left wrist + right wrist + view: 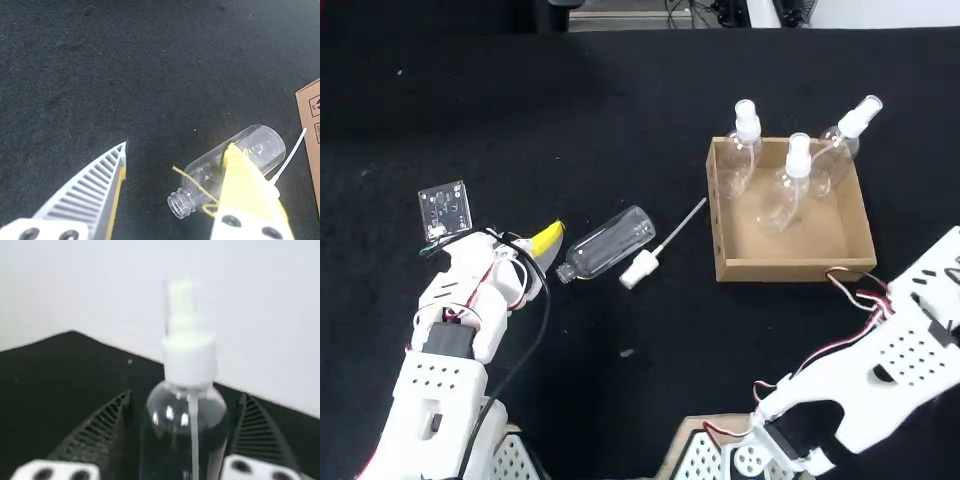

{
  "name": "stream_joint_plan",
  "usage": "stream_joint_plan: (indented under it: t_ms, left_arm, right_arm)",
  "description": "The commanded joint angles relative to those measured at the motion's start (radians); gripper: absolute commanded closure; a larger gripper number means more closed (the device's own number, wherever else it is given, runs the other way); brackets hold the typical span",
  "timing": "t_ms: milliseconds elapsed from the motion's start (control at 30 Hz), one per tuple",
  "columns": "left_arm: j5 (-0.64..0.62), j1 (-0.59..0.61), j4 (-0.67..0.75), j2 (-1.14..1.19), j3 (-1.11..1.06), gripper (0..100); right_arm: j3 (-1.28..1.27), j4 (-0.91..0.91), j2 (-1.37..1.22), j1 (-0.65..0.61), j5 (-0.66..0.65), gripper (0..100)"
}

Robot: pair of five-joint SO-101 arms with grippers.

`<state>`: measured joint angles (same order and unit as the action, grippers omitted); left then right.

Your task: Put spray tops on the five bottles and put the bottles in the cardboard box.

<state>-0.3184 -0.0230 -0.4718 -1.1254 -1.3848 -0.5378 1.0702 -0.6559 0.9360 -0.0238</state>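
An uncapped clear bottle (610,243) lies on its side on the black table, its mouth toward my left gripper (525,245). That gripper is open and its yellow finger (245,185) covers part of the bottle (260,142). A loose white spray top (642,266) with a long tube lies right beside the bottle, on the box side. The cardboard box (790,268) holds three capped bottles (790,185) leaning inside. My right gripper (185,396) is shut on another capped bottle (187,410), held with its spray top (190,355) pointing toward a white wall.
The right arm's white body (890,360) stretches from the front middle to the right edge, just in front of the box. A small circuit board (445,208) sits above the left arm. The box edge (310,125) is close beyond the lying bottle.
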Motion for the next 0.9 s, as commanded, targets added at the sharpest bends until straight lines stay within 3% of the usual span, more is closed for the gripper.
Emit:
stream_joint_plan:
  t_ms: [0, 233, 400, 867]
  left_arm:
    - [0.008, 0.007, 0.023, -0.017, 0.008, 71]
    - [0.008, 0.007, 0.023, -0.017, 0.008, 71]
    - [0.008, 0.008, 0.023, -0.017, 0.008, 71]
    - [0.008, 0.008, 0.023, -0.017, 0.008, 71]
  right_arm:
    - [0.013, -0.009, 0.117, -0.002, -0.008, 72.6]
    - [-0.016, -0.015, 0.137, -0.002, -0.008, 72.6]
    - [-0.008, -0.147, 0.139, -0.002, -0.003, 72.6]
    - [0.015, -0.161, 0.136, -0.003, -0.002, 72.7]
